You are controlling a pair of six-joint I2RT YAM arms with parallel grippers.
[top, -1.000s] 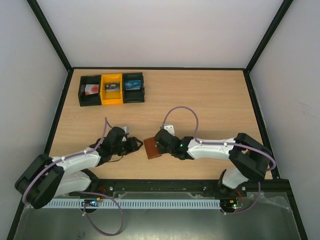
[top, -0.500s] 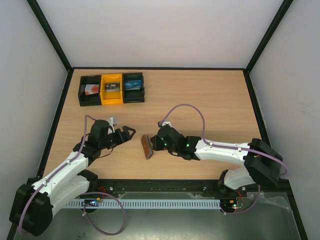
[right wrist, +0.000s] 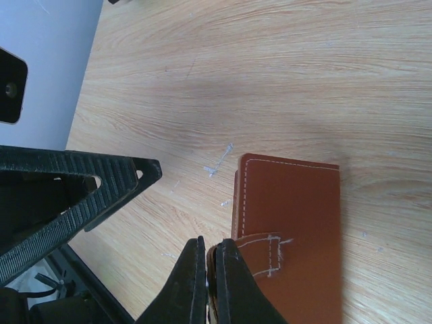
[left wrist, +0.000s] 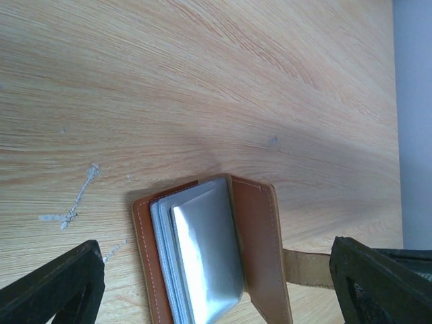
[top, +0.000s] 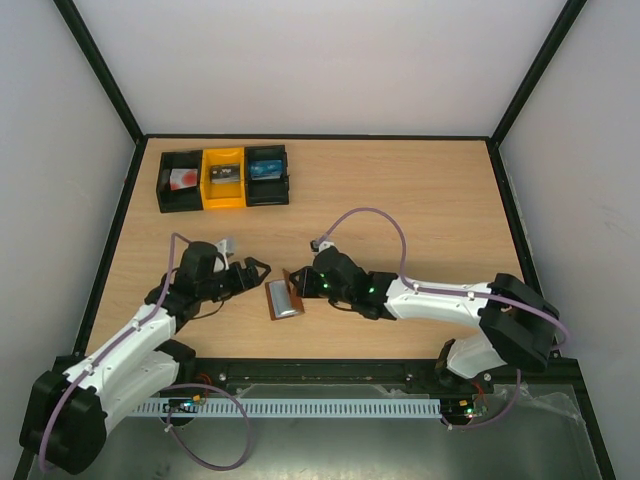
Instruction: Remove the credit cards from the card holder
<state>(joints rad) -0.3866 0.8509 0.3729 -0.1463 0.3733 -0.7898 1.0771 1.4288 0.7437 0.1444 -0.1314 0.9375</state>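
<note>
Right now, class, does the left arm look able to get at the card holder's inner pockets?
Probably yes: the right gripper pinches the tab, holding the card holder open, and the open left gripper faces its pockets with only bare table between.

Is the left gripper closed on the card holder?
No, in the left wrist view the left gripper has its fingers spread wide, with the card holder lying open between them.
</note>
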